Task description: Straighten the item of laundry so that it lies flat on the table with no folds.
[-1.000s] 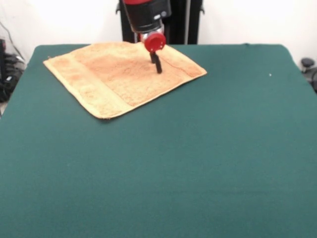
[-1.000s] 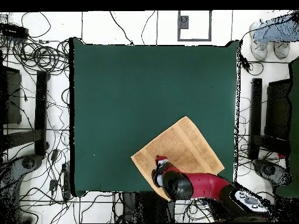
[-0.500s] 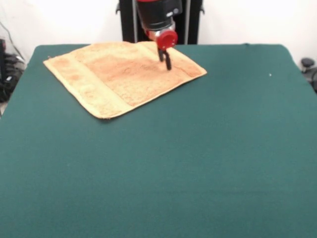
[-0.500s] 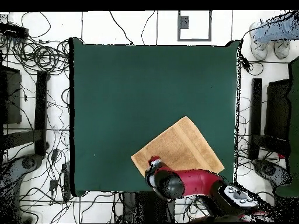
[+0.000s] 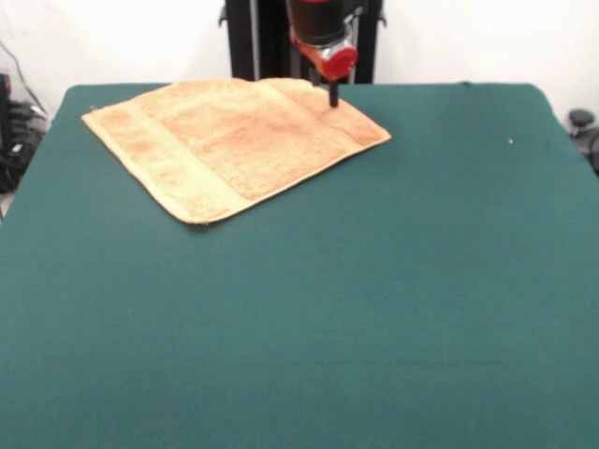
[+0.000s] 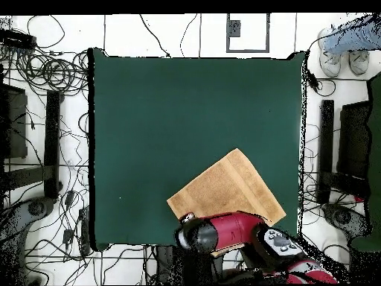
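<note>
Since a second ago the gripper (image 5: 332,96) had tracked across the towel toward its far-right end and lifted; towel itself hadn't shifted. Table (image 5: 374,309) was mostly bare green, plenty of room toward the camera and to the right. Towel (image 5: 229,140) sat at the far-left corner area, rotated diagonal, looking flat with no obvious fold; in the overhead view its robot-side corner (image 6: 223,249) seemed to run past the table edge, partly hidden by the arm. Gripper hung just above the towel's far edge, holding nothing; couldn't tell if its tips were apart or together. Judged: spreading about done, next is retreat or a tug inward.
</note>
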Controlling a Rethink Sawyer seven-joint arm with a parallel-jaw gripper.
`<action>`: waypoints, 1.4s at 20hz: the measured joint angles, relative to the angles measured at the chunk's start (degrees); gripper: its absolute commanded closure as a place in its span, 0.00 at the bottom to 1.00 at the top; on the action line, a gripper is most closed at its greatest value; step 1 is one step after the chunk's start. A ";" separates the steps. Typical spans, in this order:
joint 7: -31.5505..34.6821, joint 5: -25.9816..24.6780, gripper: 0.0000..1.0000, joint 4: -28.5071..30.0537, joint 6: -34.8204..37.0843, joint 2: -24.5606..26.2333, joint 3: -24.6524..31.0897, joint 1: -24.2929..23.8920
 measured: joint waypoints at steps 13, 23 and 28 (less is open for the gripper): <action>0.00 -4.58 1.00 -3.28 11.64 -0.09 -2.68 1.98; 0.00 -8.79 1.00 -4.71 10.76 -1.57 -4.88 4.57; 0.00 -11.26 1.00 -4.86 10.43 -3.86 -7.46 6.86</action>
